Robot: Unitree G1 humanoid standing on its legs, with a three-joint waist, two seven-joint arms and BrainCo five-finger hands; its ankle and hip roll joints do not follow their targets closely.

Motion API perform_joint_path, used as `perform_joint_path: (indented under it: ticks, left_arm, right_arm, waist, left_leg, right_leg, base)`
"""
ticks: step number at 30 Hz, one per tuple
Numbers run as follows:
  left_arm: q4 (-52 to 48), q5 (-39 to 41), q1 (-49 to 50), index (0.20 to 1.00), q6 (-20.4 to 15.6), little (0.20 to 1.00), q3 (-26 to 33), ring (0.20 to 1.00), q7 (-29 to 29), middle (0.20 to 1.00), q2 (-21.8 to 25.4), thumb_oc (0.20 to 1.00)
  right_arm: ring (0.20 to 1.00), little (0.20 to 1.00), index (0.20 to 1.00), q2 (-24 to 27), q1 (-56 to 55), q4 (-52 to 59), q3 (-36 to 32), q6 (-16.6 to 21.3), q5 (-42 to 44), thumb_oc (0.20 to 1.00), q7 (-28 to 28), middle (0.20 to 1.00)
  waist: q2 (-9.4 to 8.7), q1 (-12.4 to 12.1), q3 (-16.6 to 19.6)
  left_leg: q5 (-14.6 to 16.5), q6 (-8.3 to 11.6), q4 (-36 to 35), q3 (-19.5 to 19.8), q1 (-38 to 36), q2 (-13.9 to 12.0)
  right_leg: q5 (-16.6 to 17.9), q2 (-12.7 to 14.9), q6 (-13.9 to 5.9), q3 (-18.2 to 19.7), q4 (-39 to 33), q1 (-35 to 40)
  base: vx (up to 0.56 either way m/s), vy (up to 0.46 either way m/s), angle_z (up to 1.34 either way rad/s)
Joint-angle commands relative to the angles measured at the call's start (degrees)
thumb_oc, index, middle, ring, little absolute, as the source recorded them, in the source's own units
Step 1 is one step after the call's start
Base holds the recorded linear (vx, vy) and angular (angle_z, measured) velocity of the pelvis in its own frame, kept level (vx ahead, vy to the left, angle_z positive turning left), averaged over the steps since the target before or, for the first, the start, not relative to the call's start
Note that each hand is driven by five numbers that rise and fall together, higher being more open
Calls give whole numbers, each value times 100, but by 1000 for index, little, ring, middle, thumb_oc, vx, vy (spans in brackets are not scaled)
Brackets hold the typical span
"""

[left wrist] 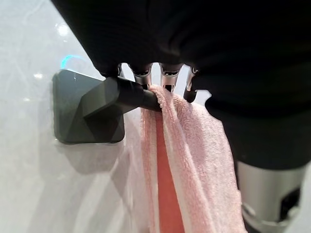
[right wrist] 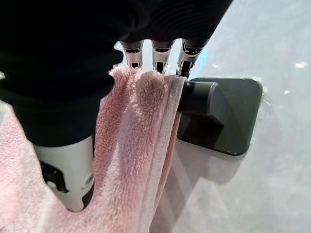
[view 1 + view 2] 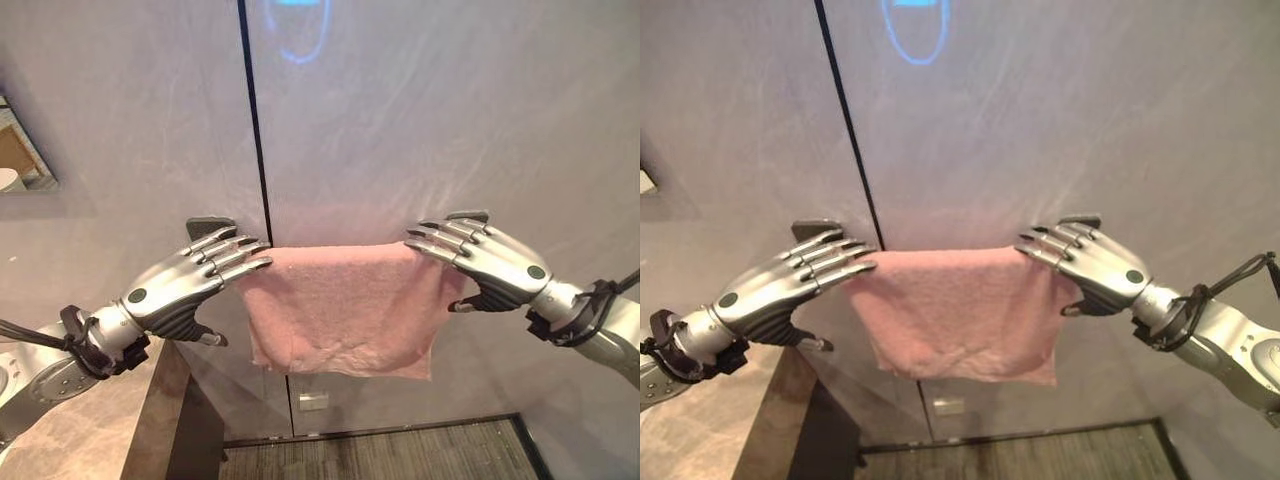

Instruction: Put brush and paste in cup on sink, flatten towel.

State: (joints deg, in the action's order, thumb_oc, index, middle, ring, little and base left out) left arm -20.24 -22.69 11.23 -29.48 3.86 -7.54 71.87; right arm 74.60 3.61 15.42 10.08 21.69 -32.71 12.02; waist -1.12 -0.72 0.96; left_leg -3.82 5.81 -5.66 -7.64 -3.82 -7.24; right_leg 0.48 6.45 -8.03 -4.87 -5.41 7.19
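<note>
A pink towel [image 3: 345, 305] hangs over a dark rail on the grey wall, spread between the two hands, its lower edge uneven. My left hand [image 3: 180, 285] lies over the rail at the towel's left end, fingers [image 3: 240, 255] straight and thumb hanging apart below. My right hand [image 3: 500, 265] rests on the towel's right top edge with straight fingers, its thumb in front of the cloth's side edge. In the left wrist view the towel [image 1: 189, 160] drapes off the rail beside its bracket [image 1: 87, 109]. In the right wrist view the towel [image 2: 131, 145] is bunched in folds against the other bracket [image 2: 221, 114].
A stone counter [image 3: 90, 430] with a dark front edge stands at the lower left, under my left arm. A mirror's corner [image 3: 20, 160] shows at the far left. A black seam [image 3: 255, 120] runs down the wall. Dark ribbed flooring [image 3: 400, 450] lies below the towel.
</note>
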Motion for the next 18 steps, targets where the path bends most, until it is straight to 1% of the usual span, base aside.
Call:
perform_joint_path:
  ticks: [1,5,7,13,14,15,16,17,18]
  left_arm:
    - [574,16,592,1000,206,1000,18,1000,560,1000,247,1000]
    - [643,36,689,1000,256,1000,160,1000,631,1000,176,1000]
    - [717,44,782,1000,289,1000,298,1000,655,1000,60,1000]
    - [733,75,818,1000,327,1000,431,1000,622,1000,-148,1000]
    - [714,143,790,1000,327,1000,429,1000,585,1000,-248,1000]
    - [653,357,646,1000,358,1000,401,1000,500,1000,-467,1000]
    - [670,389,619,1000,372,1000,396,1000,461,1000,-520,1000]
    - [564,946,319,1000,393,1000,291,1000,245,1000,-1021,1000]
    - [571,963,279,1000,401,1000,263,1000,253,1000,-1027,1000]
  right_arm:
    - [1000,1000,1000,283,-421,-1011,109,-252,-460,1000,-582,1000]
    - [1000,1000,1000,119,-567,-1164,-33,-325,-461,1000,-621,1000]
    - [1000,1000,1000,-115,-745,-1386,-287,-424,-397,1000,-562,1000]
    - [1000,1000,1000,-418,-1038,-1499,-718,-530,-365,1000,-441,1000]
    - [1000,1000,1000,-493,-1055,-1488,-753,-540,-343,1000,-423,1000]
    - [1000,1000,1000,-656,-1046,-1444,-789,-557,-225,1000,-428,1000]
    - [1000,1000,1000,-698,-1038,-1431,-802,-561,-186,1000,-419,1000]
    - [1000,1000,1000,-996,-993,-1360,-819,-585,56,1000,-356,1000]
    - [1000,1000,1000,-983,-1001,-1361,-839,-588,62,1000,-359,1000]
  waist:
    - [-10,26,-90]
    - [-4,36,-97]
    - [8,44,-91]
    - [14,48,-95]
    - [9,42,-93]
    - [4,33,-92]
    - [2,31,-89]
    - [-21,42,-79]
    - [-8,34,-89]
  left_leg:
    - [414,-186,66,-196,-395,294]
    - [415,-188,66,-192,-402,292]
    - [411,-191,66,-189,-400,292]
    - [402,-186,66,-187,-406,277]
    - [404,-185,66,-182,-407,275]
    - [397,-185,66,-173,-409,267]
    - [398,-184,66,-172,-410,266]
    - [385,-186,66,-163,-402,261]
    - [384,-186,66,-158,-402,261]
  right_leg:
    - [31,-184,45,-358,443,-180]
    - [22,-193,54,-358,444,-182]
    - [15,-203,60,-364,443,-172]
    - [-6,-215,80,-361,454,-171]
    - [-7,-218,83,-358,456,-170]
    - [-17,-224,98,-358,465,-164]
    - [-18,-224,99,-360,466,-164]
    - [-19,-225,112,-368,476,-170]
    - [-21,-225,112,-372,478,-169]
  base:
    - [0,0,0]
    - [0,0,0]
    - [0,0,0]
    - [0,0,0]
    - [0,0,0]
    - [0,0,0]
    - [0,0,0]
    - [0,0,0]
    - [0,0,0]
